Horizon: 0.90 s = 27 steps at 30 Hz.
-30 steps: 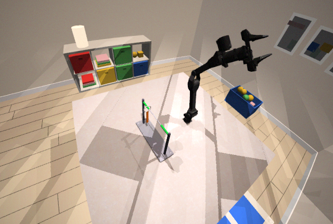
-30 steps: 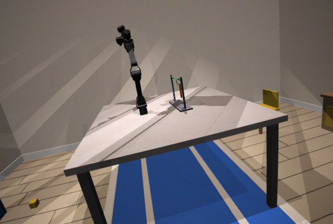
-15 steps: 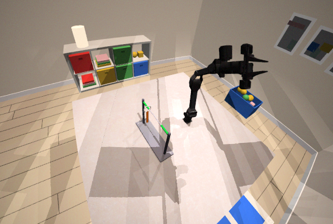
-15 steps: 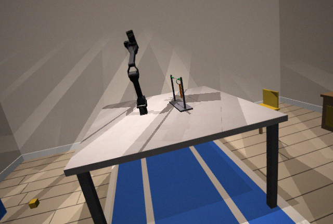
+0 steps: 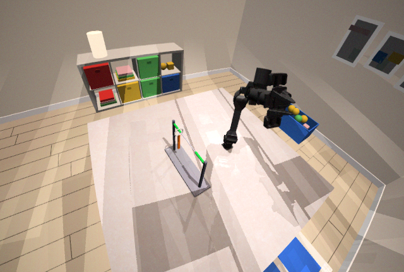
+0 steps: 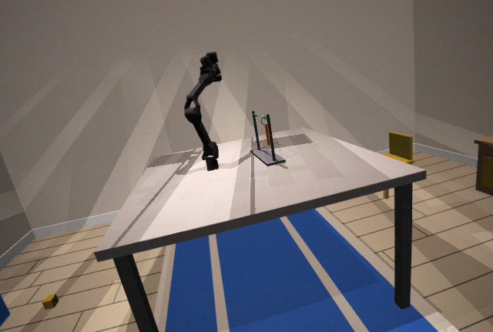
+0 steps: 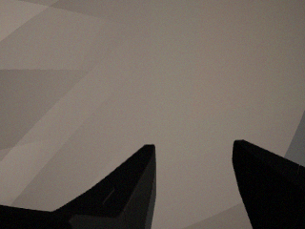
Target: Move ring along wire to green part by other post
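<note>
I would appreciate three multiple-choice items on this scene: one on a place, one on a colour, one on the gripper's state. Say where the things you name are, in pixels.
1. Where does the ring point(image 5: 182, 130) point(image 6: 261, 120) hang?
A) By the post farther from the shelf unit point(image 5: 130, 54)
B) By the post nearer the shelf unit
C) Midway between the posts

2. What colour is the handle point(image 5: 178, 142) point(image 6: 267, 134)?
A) Orange
B) Blue
C) White

3. How is the gripper point(image 5: 292, 107) point(image 6: 217, 75) point(image 7: 194, 153)?
A) Clamped on the handle
B) Fully shut
C) Open, holding nothing

Key:
1 B: the top view shows it beside that post.
2 A: the top and exterior views show orange.
3 C: the wrist view shows a gap between the fingers.
</note>
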{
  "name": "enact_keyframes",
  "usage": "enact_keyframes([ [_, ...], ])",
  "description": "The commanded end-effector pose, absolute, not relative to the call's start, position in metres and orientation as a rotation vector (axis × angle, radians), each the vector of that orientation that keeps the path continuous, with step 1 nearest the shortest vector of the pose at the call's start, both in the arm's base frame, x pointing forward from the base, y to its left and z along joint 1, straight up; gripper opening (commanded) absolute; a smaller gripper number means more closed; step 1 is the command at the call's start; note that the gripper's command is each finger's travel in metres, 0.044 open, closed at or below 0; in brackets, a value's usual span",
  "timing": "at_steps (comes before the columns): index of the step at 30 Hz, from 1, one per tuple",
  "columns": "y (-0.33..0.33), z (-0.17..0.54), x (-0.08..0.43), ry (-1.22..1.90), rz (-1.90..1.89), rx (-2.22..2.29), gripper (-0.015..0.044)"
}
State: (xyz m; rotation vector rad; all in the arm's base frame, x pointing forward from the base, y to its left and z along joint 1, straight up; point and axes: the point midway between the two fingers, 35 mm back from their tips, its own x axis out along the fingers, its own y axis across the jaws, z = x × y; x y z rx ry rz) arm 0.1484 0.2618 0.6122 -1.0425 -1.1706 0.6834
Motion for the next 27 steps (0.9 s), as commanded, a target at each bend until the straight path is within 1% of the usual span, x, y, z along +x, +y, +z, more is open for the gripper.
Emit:
enact_keyframes([
  [1, 0.249, 0.599, 0.171, -1.089, 0.672, -1.045, 0.0160],
  [15, 0.186, 0.525, 0.268, -0.708, 0.597, -1.025, 0.0160],
  [27, 0.098, 0.455, 0.322, -0.397, 0.471, -0.915, 0.0160],
])
